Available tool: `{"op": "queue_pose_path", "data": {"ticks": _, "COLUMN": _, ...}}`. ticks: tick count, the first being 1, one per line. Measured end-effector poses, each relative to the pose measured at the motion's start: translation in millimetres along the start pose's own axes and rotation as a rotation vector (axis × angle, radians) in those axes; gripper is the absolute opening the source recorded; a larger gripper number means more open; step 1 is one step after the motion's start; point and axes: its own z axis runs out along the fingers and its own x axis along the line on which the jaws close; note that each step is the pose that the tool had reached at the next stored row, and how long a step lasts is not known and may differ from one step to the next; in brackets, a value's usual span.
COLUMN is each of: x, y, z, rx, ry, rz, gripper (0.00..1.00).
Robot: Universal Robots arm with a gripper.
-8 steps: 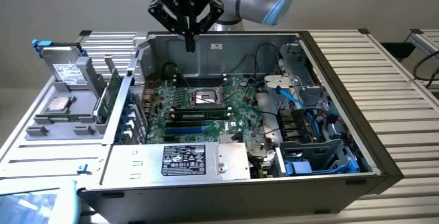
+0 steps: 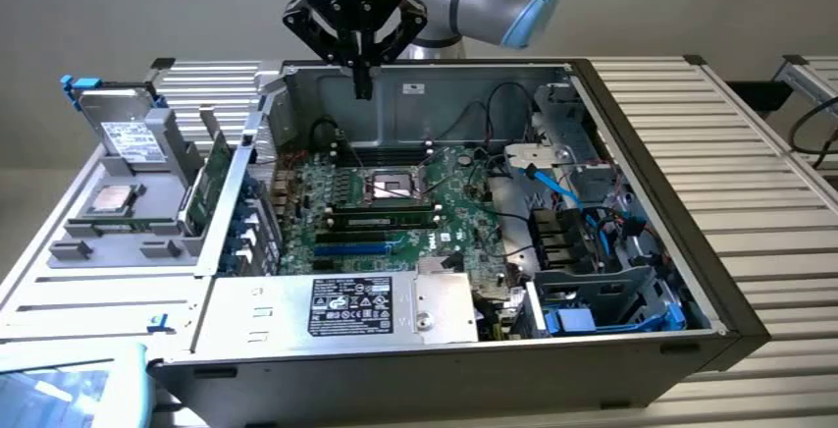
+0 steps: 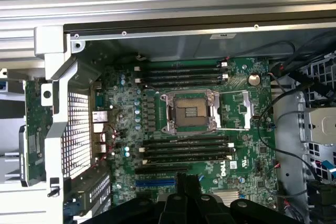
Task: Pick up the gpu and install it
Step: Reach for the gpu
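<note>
Ribbed silver worktop (image 2: 747, 124). 1 open computer case (image 2: 433, 369) sits on it, open side up. A grey parts holder (image 2: 73, 248) lies just beside it, at the exterior view's left.

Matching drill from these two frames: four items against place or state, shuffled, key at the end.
Column A
1. gripper
2. gpu
3. motherboard
4. CPU socket

Column B
a. silver frame, middle of the board
b. shut, above the open case
c. standing on edge outside the case, at the exterior view's left
d. lying flat inside the case

Pairs: 1-b, 2-c, 3-d, 4-a
</note>
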Motion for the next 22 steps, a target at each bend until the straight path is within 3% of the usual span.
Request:
{"op": "queue_pose_path", "data": {"ticks": 10, "x": 3.3, "y": -0.1, "z": 0.2, "rx": -0.0001, "ry": -0.0001, "rz": 0.000, "gripper": 0.12}}
{"op": "queue_pose_path", "data": {"ticks": 18, "x": 38.5, "y": 1.8, "z": 1.7, "rx": -0.0003, "ry": 0.0000, "rz": 0.000, "gripper": 0.13}}
{"op": "queue_pose_path", "data": {"ticks": 20, "x": 48.0, "y": 2.7, "z": 2.3, "rx": -0.0002, "ry": 0.0000, "rz": 0.000, "gripper": 0.25}}
{"op": "queue_pose_path", "data": {"ticks": 22, "x": 56.9, "y": 3.7, "z": 2.9, "rx": -0.0002, "ry": 0.0000, "rz": 0.000, "gripper": 0.31}}
